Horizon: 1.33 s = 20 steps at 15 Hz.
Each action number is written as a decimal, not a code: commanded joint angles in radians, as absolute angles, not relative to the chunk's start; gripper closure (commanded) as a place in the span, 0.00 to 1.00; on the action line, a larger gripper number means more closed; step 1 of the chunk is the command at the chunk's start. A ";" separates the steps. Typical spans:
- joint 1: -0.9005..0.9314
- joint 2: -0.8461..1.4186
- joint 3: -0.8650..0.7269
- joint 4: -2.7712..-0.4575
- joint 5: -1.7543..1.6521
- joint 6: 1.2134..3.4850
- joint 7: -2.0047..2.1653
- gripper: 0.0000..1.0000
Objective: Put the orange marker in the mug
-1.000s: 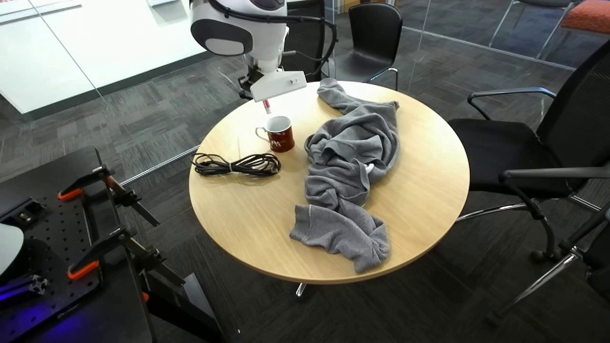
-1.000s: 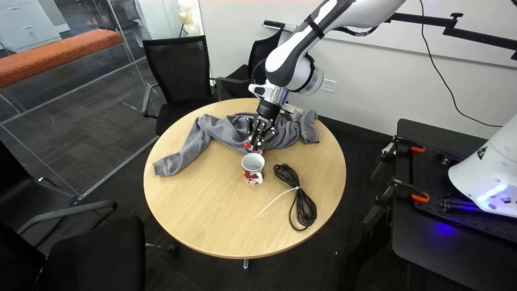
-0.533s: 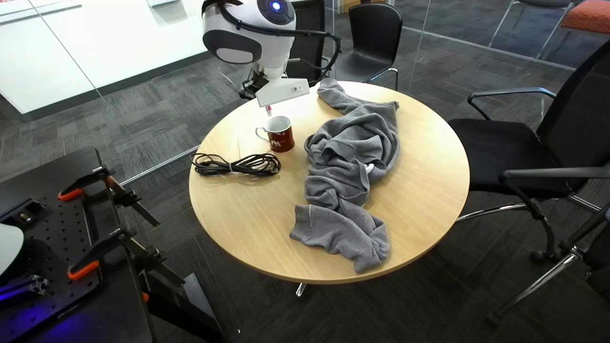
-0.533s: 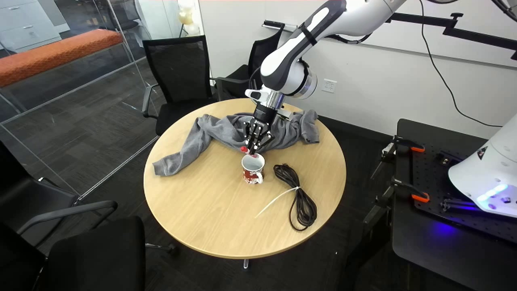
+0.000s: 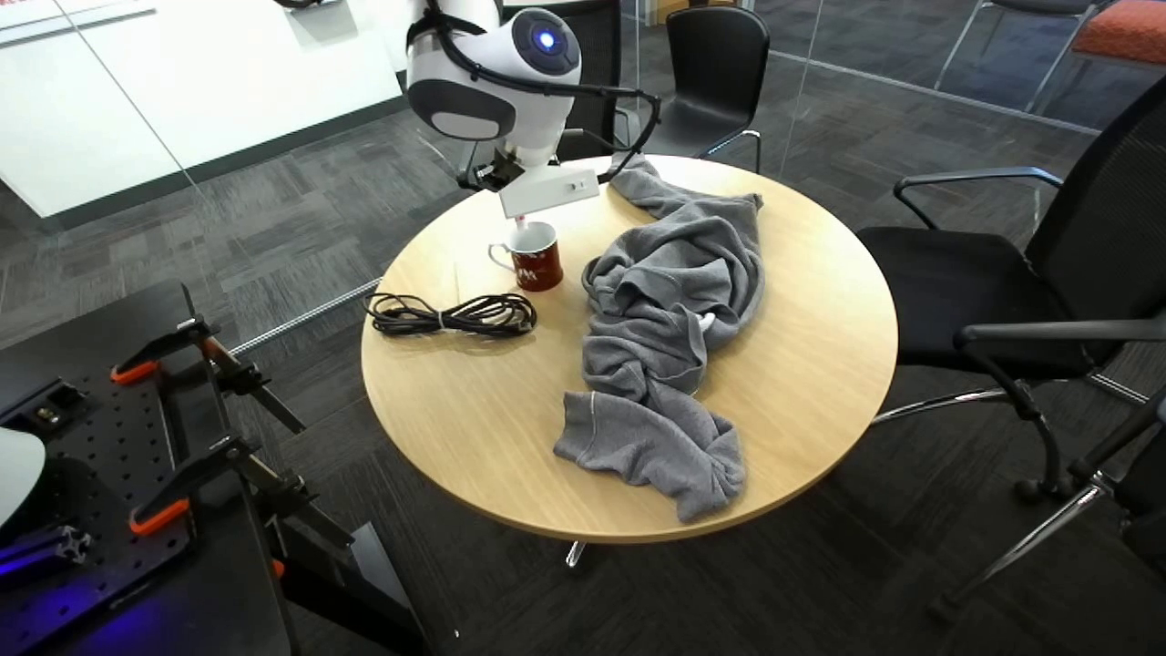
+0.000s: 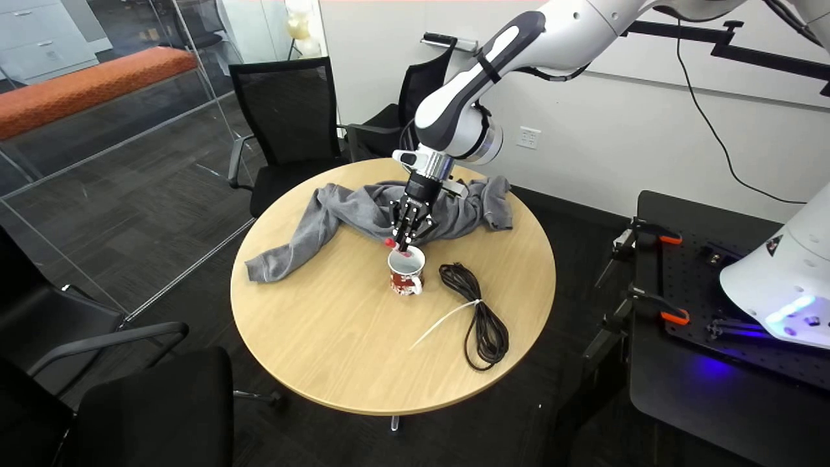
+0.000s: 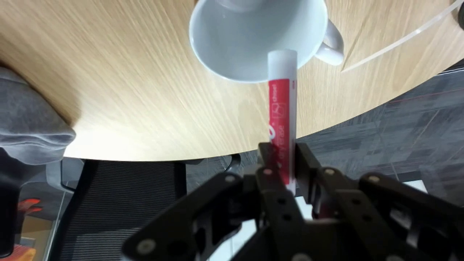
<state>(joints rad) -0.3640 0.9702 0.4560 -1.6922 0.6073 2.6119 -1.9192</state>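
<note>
The mug [image 5: 537, 267] is dark red-brown with a pale inside and a side handle. It stands upright on the round table, and also shows in an exterior view [image 6: 403, 282] and the wrist view [image 7: 239, 43]. The orange marker [image 7: 282, 108] has a red label and a white end. My gripper [image 7: 284, 156] is shut on it. The marker's white end lies over the mug's rim near the handle in the wrist view. In an exterior view the marker's red end [image 6: 390, 242] sticks out of the gripper [image 6: 403, 243], at the mug's far rim. I cannot tell whether the tip is below the rim.
A grey cloth [image 5: 674, 292] lies crumpled on the table [image 5: 474, 428] beside the mug. A black coiled cable [image 6: 486, 331] with a white tie [image 6: 444, 324] lies near the handle side. Chairs [image 6: 285, 117] stand around the table.
My gripper has moved down and towards the mug with the marker held. The marker's lower end now shows at the mug's rim. The mug, cloth and cable have not moved.
</note>
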 commanded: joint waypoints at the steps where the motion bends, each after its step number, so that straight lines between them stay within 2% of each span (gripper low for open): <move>1: -0.370 0.989 0.453 -1.651 0.607 2.577 -1.926 0.95; 3: -0.372 0.992 0.451 -1.647 0.606 2.578 -1.923 0.95; 4: -0.373 0.993 0.451 -1.646 0.607 2.580 -1.922 0.56; 5: -0.374 0.993 0.452 -1.644 0.607 2.580 -1.923 0.54; 7: -0.376 0.992 0.453 -1.645 0.609 2.582 -1.923 0.42; 12: -0.382 0.973 0.465 -1.664 0.617 2.596 -1.935 0.02; 20: -0.465 0.800 0.581 -1.832 0.712 2.680 -2.065 0.00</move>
